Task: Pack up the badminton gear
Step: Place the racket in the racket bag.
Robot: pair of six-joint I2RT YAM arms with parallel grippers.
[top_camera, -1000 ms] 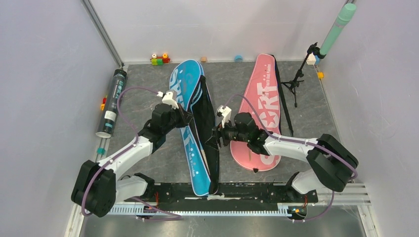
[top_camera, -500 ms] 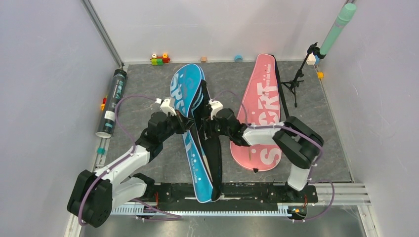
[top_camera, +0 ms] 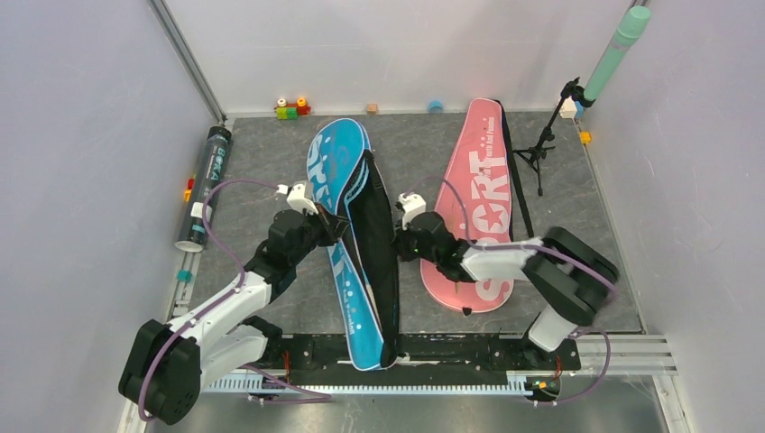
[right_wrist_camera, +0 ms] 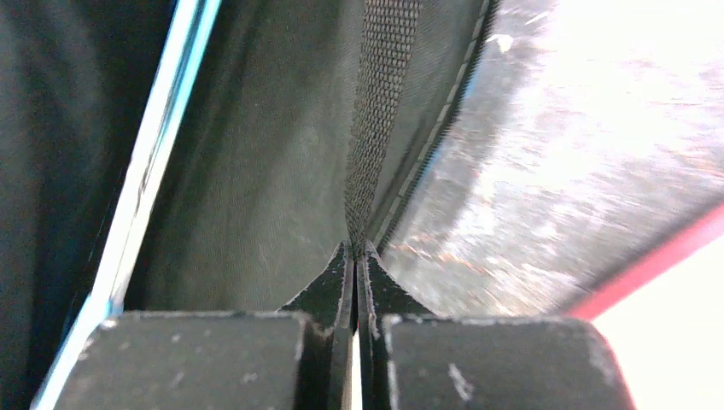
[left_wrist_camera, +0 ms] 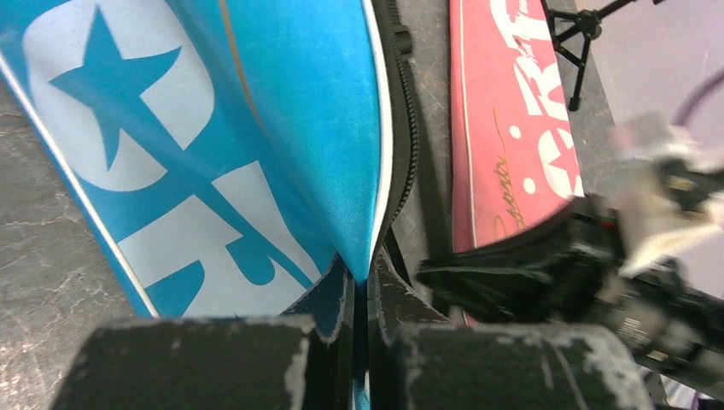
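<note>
Mid-frame in the top view, left gripper (top_camera: 336, 225) is pinched shut on the blue bag (top_camera: 336, 158), gripping its left lip; left wrist view agrees: fingers (left_wrist_camera: 337, 297) pressed together with the white-piped blue fabric edge between them, zipper teeth running just beside; right gripper (top_camera: 398, 242) sits opposite, also clamped, on the same bag's black side; in its wrist view the fingertips (right_wrist_camera: 329, 290) nip a strip of black webbing (right_wrist_camera: 380, 102), with dark lining to frame left and grey table (top_camera: 271, 153) to frame right; between the two grips the bag's mouth gapes, black inside showing; the bag runs lengthwise from upper centre down to the arm bases at the bottom; pink bag (top_camera: 483, 194) lies flat right of centre, with the right forearm crossing its lower end; dark tube (top_camera: 206, 185) lies along the table's left edge, well apart from both bags; black tripod stand (top_camera: 539, 149) at upper right, just beside the pink bag's top; toy blocks (top_camera: 290, 109) against the back wall, upper left of centre.
</note>
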